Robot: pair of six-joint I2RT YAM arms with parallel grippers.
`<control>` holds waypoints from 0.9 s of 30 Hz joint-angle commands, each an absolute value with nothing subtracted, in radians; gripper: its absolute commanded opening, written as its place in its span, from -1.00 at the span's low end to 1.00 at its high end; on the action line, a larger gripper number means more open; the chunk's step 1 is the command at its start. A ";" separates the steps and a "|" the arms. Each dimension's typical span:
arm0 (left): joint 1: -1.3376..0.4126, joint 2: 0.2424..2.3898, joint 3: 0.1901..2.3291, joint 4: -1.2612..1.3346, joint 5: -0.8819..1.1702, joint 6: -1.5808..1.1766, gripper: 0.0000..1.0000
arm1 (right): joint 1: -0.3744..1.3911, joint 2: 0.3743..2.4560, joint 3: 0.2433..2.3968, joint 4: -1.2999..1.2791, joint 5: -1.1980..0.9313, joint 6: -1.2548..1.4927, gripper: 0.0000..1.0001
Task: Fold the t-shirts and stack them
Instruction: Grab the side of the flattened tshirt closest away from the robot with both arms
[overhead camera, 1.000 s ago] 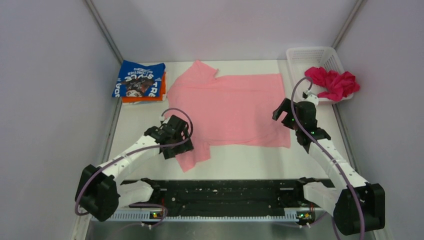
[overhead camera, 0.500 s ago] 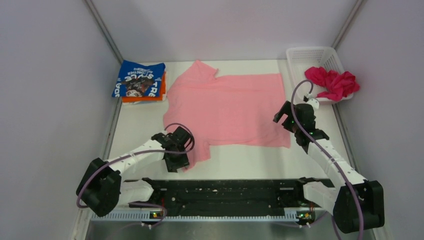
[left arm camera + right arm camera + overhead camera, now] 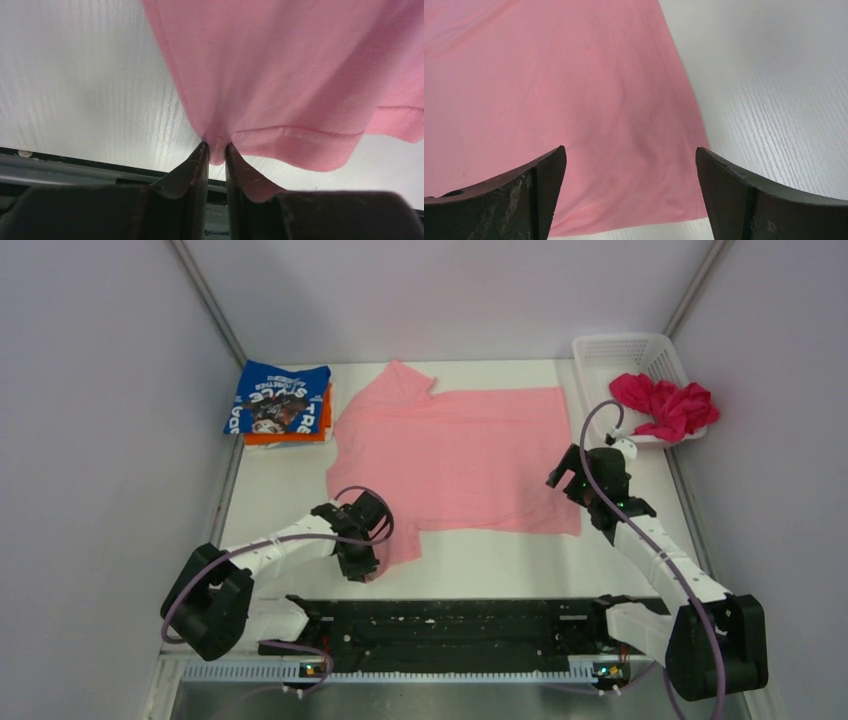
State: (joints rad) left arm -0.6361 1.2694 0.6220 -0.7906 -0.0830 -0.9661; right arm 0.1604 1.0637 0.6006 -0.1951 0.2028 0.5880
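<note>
The light pink t-shirt (image 3: pixel 460 455) lies spread flat mid-table. My left gripper (image 3: pixel 366 562) is at its near-left sleeve; in the left wrist view its jaws (image 3: pixel 216 147) pinch the hem corner of the pink sleeve (image 3: pixel 280 90). Over the shirt's near-right hem corner hangs my right gripper (image 3: pixel 562 476), open (image 3: pixel 629 150), with pink cloth (image 3: pixel 574 90) below and between the fingers. The blue printed t-shirt (image 3: pixel 280 398) sits folded on the orange one (image 3: pixel 288 438) at the back left. The magenta t-shirt (image 3: pixel 665 405) is crumpled in the white basket (image 3: pixel 625 348).
The basket stands at the back right against the right wall. A black rail (image 3: pixel 450 625) runs along the near edge between the arm bases. Grey walls close in on the left, right and back.
My left gripper slid down to the sleeve's near edge and closed on its hem. The right gripper drifted slightly nearer over the hem corner and stayed open.
</note>
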 commanded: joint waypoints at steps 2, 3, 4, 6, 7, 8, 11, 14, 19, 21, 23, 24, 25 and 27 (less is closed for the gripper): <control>-0.643 1.303 0.631 -0.745 -0.078 -0.972 -0.93 | 0.159 1.060 0.616 -0.203 0.232 0.596 0.97; -0.644 1.303 0.630 -0.746 -0.086 -0.973 -1.00 | 0.159 1.058 0.614 -0.208 0.237 0.600 0.98; -0.644 1.301 0.631 -0.750 -0.096 -0.974 -1.00 | 0.159 1.055 0.611 -0.214 0.239 0.610 0.97; -0.643 1.291 0.632 -0.761 -0.107 -0.967 -1.00 | 0.159 1.042 0.594 -0.223 0.245 0.635 0.97; -0.643 1.283 0.633 -0.766 -0.107 -0.962 -1.00 | 0.159 1.033 0.581 -0.231 0.247 0.656 0.97; -0.643 1.272 0.630 -0.774 -0.105 -0.956 -1.00 | 0.159 1.021 0.570 -0.240 0.246 0.670 0.97; -0.644 1.233 0.620 -0.808 -0.099 -0.942 -1.00 | 0.159 0.985 0.531 -0.284 0.231 0.703 0.97; -0.644 1.195 0.619 -0.868 -0.096 -0.945 -1.00 | 0.160 0.936 0.494 -0.364 0.248 0.725 0.96; -0.644 1.124 0.593 -0.938 -0.087 -0.954 -1.00 | 0.159 0.822 0.429 -0.492 0.314 0.788 0.95; -0.644 1.101 0.577 -0.954 -0.074 -0.959 -1.00 | 0.159 0.782 0.413 -0.517 0.327 0.804 0.92; -0.643 1.078 0.562 -0.962 -0.054 -0.960 -1.00 | 0.159 0.757 0.402 -0.530 0.329 0.808 0.86; -0.643 1.070 0.560 -0.962 -0.030 -0.962 -1.00 | 0.159 0.751 0.399 -0.533 0.319 0.803 0.82; -0.643 1.061 0.555 -0.962 -0.016 -0.963 -1.00 | 0.158 0.746 0.397 -0.537 0.309 0.797 0.78; -0.643 1.044 0.551 -0.967 -0.005 -0.965 -1.00 | 0.158 0.753 0.389 -0.543 0.302 0.795 0.71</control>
State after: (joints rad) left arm -0.6384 1.0851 0.5632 -0.9188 -0.0498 -0.9524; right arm 0.1604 0.7624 0.3958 -0.5125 0.2909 0.7803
